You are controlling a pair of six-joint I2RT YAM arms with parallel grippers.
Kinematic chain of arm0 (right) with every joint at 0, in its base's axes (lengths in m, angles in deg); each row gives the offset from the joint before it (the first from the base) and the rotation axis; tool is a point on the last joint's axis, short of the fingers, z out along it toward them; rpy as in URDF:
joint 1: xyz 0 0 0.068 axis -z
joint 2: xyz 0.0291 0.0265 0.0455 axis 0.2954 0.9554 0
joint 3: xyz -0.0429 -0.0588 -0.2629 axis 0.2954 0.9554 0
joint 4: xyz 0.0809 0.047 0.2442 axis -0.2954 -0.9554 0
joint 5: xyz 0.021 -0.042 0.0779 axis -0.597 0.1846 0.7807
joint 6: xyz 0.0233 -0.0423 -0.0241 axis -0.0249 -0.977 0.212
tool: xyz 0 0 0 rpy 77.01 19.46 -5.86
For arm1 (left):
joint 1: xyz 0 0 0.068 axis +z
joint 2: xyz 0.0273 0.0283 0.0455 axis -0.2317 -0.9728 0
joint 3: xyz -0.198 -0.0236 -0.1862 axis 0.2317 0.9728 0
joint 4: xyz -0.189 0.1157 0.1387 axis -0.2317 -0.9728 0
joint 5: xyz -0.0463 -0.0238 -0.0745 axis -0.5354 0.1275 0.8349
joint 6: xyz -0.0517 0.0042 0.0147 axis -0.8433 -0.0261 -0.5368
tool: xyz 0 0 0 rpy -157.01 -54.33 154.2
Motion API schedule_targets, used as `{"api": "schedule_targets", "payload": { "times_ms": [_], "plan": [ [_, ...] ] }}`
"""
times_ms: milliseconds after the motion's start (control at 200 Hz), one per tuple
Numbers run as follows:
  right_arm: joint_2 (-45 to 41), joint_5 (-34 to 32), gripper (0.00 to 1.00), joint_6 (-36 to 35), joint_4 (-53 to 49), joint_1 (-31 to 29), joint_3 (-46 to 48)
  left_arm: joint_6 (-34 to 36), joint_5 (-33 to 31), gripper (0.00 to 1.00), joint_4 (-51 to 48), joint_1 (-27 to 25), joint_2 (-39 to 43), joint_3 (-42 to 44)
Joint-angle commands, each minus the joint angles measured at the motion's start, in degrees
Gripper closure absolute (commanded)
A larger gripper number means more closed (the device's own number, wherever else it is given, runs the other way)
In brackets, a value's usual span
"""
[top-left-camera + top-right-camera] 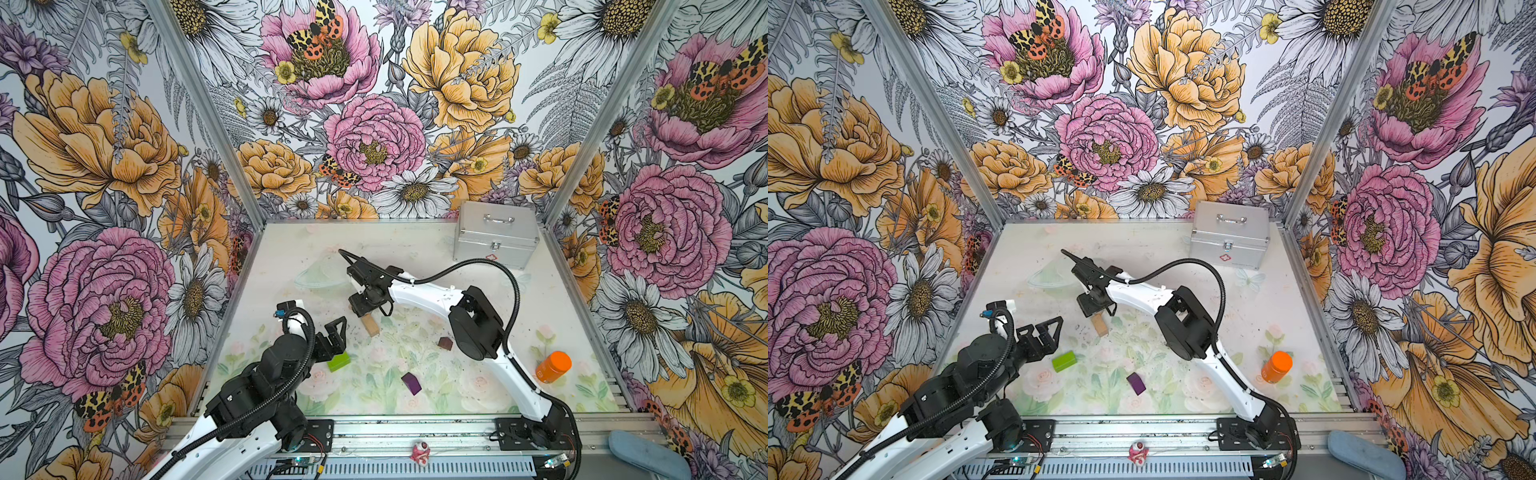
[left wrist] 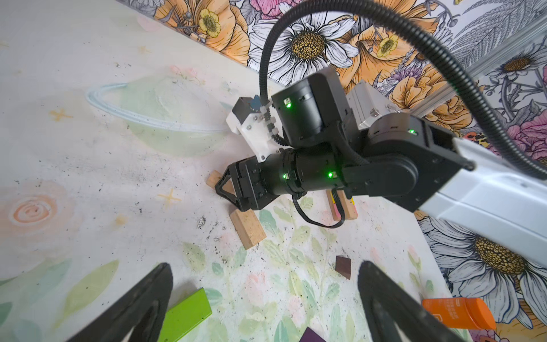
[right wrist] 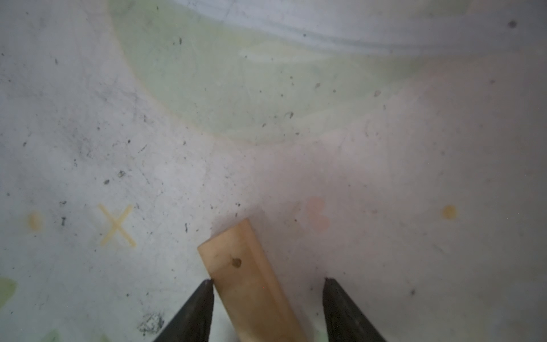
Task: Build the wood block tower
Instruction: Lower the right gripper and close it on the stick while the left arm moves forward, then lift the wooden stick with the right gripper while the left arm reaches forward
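Note:
My right gripper [image 3: 268,280] points down over a plain tan brick [image 3: 251,281] lying on the table [image 1: 415,257]. It is open around the brick: one fingertip touches the brick's edge and a gap shows at the other. In both top views this brick [image 1: 371,325] is mostly hidden by the gripper [image 1: 368,311]. My left gripper [image 2: 265,264] hangs wide open and holds nothing. Beside it lies a lime-green brick [image 1: 338,361]. A purple brick [image 1: 411,383] and a dark-brown brick [image 1: 445,343] lie loose. In the left wrist view, a small stack [image 2: 342,204] of tan, pink and yellow bricks shows under the right arm.
A silver metal case [image 1: 494,239] stands at the back right corner. An orange bottle [image 1: 552,366] stands at the right near the front. Another tan brick [image 2: 213,179] lies in front of the right gripper. Flowered walls close in three sides.

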State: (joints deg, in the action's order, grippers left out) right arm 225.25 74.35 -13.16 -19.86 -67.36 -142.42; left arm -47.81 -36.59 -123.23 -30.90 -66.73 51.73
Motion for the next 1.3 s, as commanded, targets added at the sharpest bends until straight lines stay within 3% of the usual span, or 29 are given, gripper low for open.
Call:
{"api": "schedule_targets", "payload": {
  "times_ms": [0,175,495,640,781,1296],
  "plan": [
    [-0.1,0.0,0.39,1.1,-0.6,0.4,2.2,3.2,4.3,0.01,-1.0,2.5,-3.1,-2.9],
    [-1.3,-1.0,0.4,1.9,-0.5,0.9,4.9,7.0,8.9,0.01,-1.2,5.3,-8.8,-7.3],
    [-3.3,1.1,0.4,2.5,0.4,4.1,7.0,13.3,11.4,0.01,-2.4,10.0,-13.6,-15.8],
    [-3.7,1.6,0.4,2.4,0.3,5.9,7.4,15.3,18.6,0.01,-2.3,14.4,-19.1,-19.7],
    [-4.7,1.7,0.4,2.3,0.3,7.5,8.7,16.8,20.8,0.01,-1.8,15.7,-24.7,-23.0],
    [-10.8,-0.7,0.4,2.3,-0.1,10.7,14.6,19.8,26.2,0.01,3.8,19.1,-29.8,-23.4]
  ]
}}
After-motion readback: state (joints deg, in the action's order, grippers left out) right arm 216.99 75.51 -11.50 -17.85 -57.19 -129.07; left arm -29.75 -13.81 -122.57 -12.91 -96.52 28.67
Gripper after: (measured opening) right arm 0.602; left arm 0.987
